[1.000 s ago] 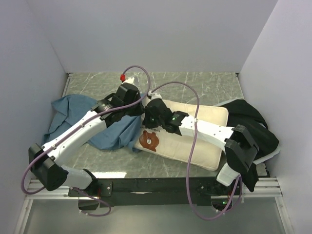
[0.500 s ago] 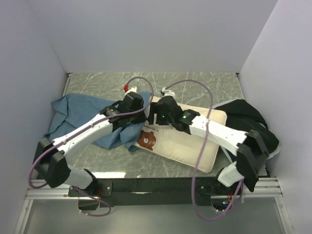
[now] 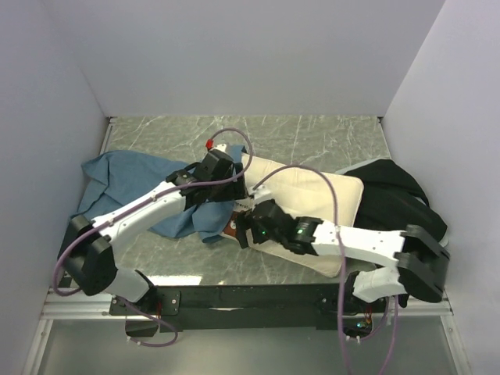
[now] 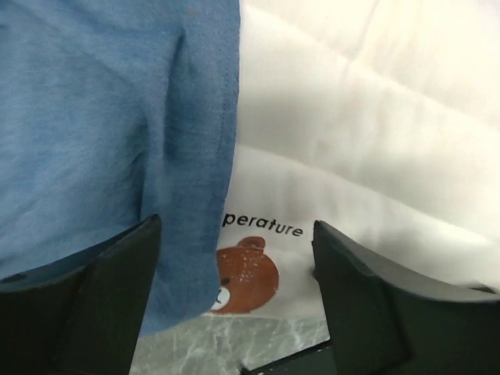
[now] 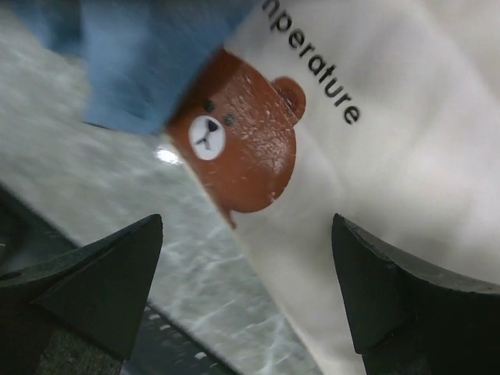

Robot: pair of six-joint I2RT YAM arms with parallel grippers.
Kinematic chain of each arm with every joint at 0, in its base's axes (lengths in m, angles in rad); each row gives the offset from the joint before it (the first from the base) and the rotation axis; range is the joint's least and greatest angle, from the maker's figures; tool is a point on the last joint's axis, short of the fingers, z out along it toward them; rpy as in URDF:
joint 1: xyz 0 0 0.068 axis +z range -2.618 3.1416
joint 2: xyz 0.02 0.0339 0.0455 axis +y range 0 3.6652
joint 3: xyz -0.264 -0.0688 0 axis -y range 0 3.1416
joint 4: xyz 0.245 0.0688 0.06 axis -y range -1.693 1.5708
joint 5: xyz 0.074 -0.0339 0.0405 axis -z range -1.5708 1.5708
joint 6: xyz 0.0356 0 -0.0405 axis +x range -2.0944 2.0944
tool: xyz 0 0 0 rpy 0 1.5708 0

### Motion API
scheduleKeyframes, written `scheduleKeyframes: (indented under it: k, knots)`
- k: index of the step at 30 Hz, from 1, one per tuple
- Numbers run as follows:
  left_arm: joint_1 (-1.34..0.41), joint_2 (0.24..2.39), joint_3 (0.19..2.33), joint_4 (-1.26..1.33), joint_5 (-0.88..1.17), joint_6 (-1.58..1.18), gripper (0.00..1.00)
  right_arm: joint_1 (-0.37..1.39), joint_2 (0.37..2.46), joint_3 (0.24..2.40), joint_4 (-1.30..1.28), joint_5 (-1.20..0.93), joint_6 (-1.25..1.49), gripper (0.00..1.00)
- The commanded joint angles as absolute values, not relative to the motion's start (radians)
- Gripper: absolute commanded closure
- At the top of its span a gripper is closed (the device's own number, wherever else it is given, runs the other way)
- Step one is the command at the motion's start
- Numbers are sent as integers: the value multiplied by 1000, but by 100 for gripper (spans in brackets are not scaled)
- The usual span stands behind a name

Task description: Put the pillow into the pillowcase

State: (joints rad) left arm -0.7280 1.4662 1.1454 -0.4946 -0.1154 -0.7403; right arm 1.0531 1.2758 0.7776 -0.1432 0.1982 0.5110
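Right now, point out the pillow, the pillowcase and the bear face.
pillow [image 3: 306, 195], top view, bare cream middle.
pillowcase [image 3: 125, 173], top view, blue cloth at left.
bear face [image 5: 251, 152], right wrist view, brown head.

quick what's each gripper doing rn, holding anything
left gripper: open, holding nothing, over the pillowcase edge and the pillow
right gripper: open, holding nothing, over the pillow's bear face

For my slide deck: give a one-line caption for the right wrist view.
Open right end effector above the bear-printed pillow, blue pillowcase overlapping its edge.
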Motion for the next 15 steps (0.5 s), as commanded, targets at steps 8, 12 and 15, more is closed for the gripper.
scheduleKeyframes:
  k: [8,12,15]
  knots:
    - [-753,1038,1005,-754,-440,-945,21,1097,1549,888,-84,344,350,36]
    - [-796,939,801,-735,-433,-1069,31,1095,1589,977,-139,328,348,80]
    - [-839,899,691,-693,-413,-1139,39,1092,1591,1018,-178,319,348,92]
